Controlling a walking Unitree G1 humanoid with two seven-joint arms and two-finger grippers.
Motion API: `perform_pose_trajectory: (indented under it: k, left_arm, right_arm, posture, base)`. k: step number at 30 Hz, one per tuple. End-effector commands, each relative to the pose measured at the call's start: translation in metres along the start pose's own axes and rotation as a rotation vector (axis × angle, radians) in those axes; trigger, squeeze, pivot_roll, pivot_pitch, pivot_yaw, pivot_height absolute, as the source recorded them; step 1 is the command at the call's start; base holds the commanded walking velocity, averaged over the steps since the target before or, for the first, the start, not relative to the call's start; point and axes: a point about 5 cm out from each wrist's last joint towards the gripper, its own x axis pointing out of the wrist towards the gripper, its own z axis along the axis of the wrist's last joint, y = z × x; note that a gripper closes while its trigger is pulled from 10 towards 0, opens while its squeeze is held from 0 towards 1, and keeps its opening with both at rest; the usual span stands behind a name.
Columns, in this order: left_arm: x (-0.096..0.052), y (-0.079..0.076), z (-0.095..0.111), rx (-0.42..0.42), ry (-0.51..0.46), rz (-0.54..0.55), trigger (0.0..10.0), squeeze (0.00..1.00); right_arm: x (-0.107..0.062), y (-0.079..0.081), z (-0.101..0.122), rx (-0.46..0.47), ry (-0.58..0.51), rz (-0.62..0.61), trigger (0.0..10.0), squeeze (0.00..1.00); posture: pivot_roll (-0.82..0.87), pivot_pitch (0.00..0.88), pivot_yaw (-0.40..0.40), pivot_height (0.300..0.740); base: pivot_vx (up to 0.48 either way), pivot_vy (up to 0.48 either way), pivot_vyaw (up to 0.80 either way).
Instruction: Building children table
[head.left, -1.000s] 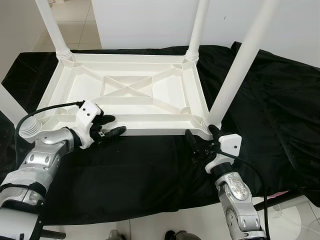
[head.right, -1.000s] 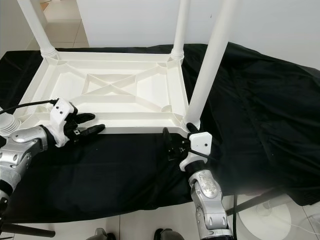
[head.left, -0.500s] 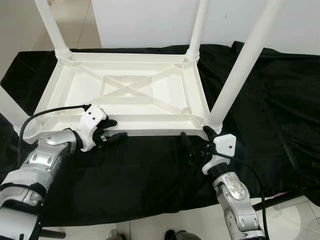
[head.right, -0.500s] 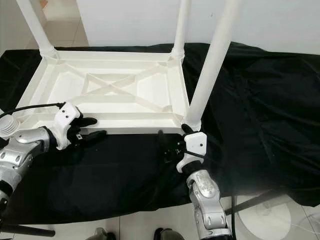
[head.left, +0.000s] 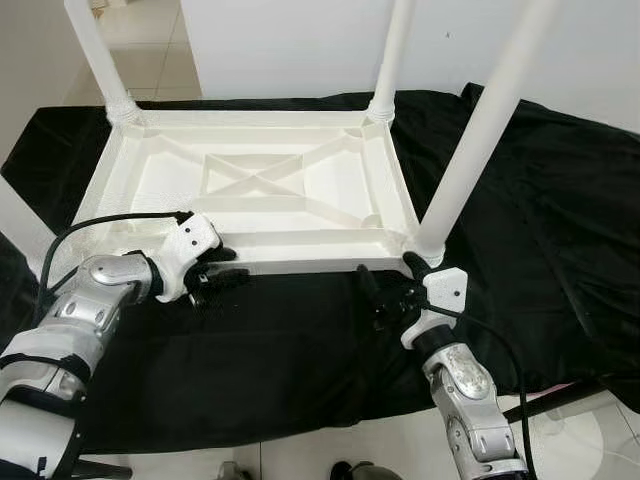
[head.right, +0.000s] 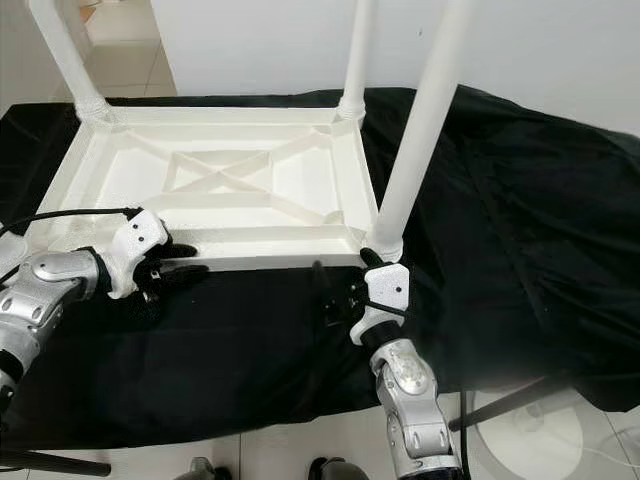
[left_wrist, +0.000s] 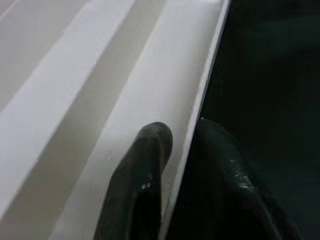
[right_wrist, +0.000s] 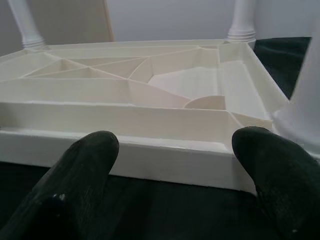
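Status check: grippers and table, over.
Left gripper pinching the upturned table's near rim. Right gripper open, facing that rim beside the corner leg. Black cloth underneath, nothing blocking.

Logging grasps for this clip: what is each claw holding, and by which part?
Left claw pinches the upturned table's near edge; right claw is open, holding nothing.

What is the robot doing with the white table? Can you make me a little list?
table: white table top lies upside down, legs pointing up
under it: black cloth
left gripper: at the near rim, one finger inside the rim, one outside
right gripper: open, facing the near rim beside the near right leg
legs on: all corners seem fitted
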Motion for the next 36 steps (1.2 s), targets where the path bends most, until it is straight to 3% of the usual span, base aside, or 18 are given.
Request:
perform_pose_trajectory:
  k: [1,8,10,13,14,15,16,17,18,24,25,28,30,31,32,33,36]
  left_arm:
    - [-0.002,-0.012,-0.013,-0.029,0.039,-0.061,0.0,0.00]
    - [0.006,-0.033,-0.006,0.018,-0.025,-0.092,0.0,0.00]
    - [0.022,-0.050,0.006,0.036,-0.112,-0.052,0.0,0.00]
    - [0.026,-0.054,0.009,0.044,-0.136,-0.038,0.0,0.00]
    - [0.030,-0.057,0.011,0.042,-0.147,-0.027,0.8,0.00]
    - [0.030,-0.057,0.011,0.042,-0.147,-0.027,0.8,0.00]
    - [0.033,-0.060,0.012,0.044,-0.159,-0.014,3.9,0.00]
    - [0.039,-0.063,0.015,0.046,-0.179,0.031,8.6,0.00]
    - [0.044,-0.065,0.016,0.045,-0.189,0.073,10.0,0.00]
    - [0.053,-0.069,0.020,-0.012,-0.207,0.147,10.0,0.00]
    - [0.053,-0.067,0.024,-0.048,-0.240,0.179,10.0,0.99]
    - [0.052,-0.065,0.030,-0.078,-0.285,0.229,10.0,1.00]
    - [0.050,-0.061,0.034,-0.071,-0.316,0.293,10.0,1.00]
    - [0.046,-0.059,0.040,-0.083,-0.369,0.341,10.0,0.46]
    - [0.046,-0.059,0.040,-0.083,-0.369,0.341,10.0,0.46]
    - [0.041,-0.057,0.045,-0.084,-0.415,0.394,10.0,0.00]
    - [0.033,-0.055,0.050,-0.100,-0.475,0.473,10.0,0.00]
  right_arm:
    - [-0.001,0.001,-0.004,-0.003,0.021,0.001,10.0,0.00]
    - [0.001,0.003,-0.005,-0.004,0.022,0.013,10.0,0.00]
    - [0.005,0.003,-0.005,-0.010,0.019,0.020,10.0,0.00]
    - [0.006,0.003,-0.005,-0.012,0.019,0.021,10.0,0.00]
    - [0.007,0.003,-0.005,-0.012,0.019,0.021,10.0,0.00]
    - [0.007,0.003,-0.005,-0.012,0.019,0.021,10.0,0.00]
    - [0.007,0.003,-0.004,-0.013,0.018,0.022,10.0,0.00]
    - [0.008,0.003,-0.004,-0.013,0.018,0.024,10.0,0.00]
    - [0.009,0.004,-0.005,-0.014,0.018,0.027,10.0,0.00]
    - [0.011,0.005,-0.005,-0.013,0.019,0.039,10.0,0.00]
    - [0.012,0.006,-0.005,-0.010,0.018,0.045,10.0,0.00]
    - [0.013,0.008,-0.006,-0.008,0.017,0.051,10.0,0.00]
    - [0.013,0.009,-0.006,-0.006,0.017,0.053,10.0,0.00]
    - [0.013,0.010,-0.006,-0.005,0.018,0.053,10.0,0.00]
    - [0.013,0.010,-0.006,-0.005,0.018,0.053,10.0,0.00]
    - [0.013,0.011,-0.007,-0.002,0.018,0.053,10.0,0.00]
    - [0.013,0.012,-0.008,0.003,0.020,0.050,10.0,0.00]
  posture:
    - [-0.08,0.113,0.018,0.740]
    - [-0.07,0.116,0.007,0.740]
    - [-0.07,0.118,0.003,0.740]
    - [-0.06,0.118,0.000,0.740]
    - [-0.06,0.119,-0.002,0.740]
    - [-0.06,0.119,-0.002,0.740]
    - [-0.06,0.119,-0.006,0.740]
    - [-0.06,0.119,-0.007,0.740]
    - [-0.06,0.119,-0.007,0.740]
    - [-0.04,0.116,-0.016,0.740]
    - [-0.04,0.115,-0.017,0.740]
    - [-0.04,0.114,-0.018,0.740]
    - [-0.04,0.111,-0.019,0.740]
    - [-0.03,0.110,-0.018,0.740]
    - [-0.03,0.110,-0.018,0.740]
    - [-0.03,0.110,-0.019,0.740]
    - [-0.03,0.110,-0.020,0.740]
  base:
    - [0.000,0.000,0.00]
    - [0.000,0.000,0.00]
    - [0.000,0.000,0.00]
    - [0.000,0.000,0.00]
    - [0.000,0.000,0.00]
    - [0.000,0.000,0.00]
    - [0.000,0.000,0.00]
    - [0.000,0.000,0.00]
    - [0.000,0.000,0.00]
    - [0.000,0.000,0.00]
    - [0.000,0.000,0.00]
    - [0.000,0.000,0.00]
    - [0.000,0.000,0.00]
    - [0.000,0.000,0.00]
    - [0.000,0.000,0.00]
    - [0.000,0.000,0.00]
    - [0.000,0.000,0.00]
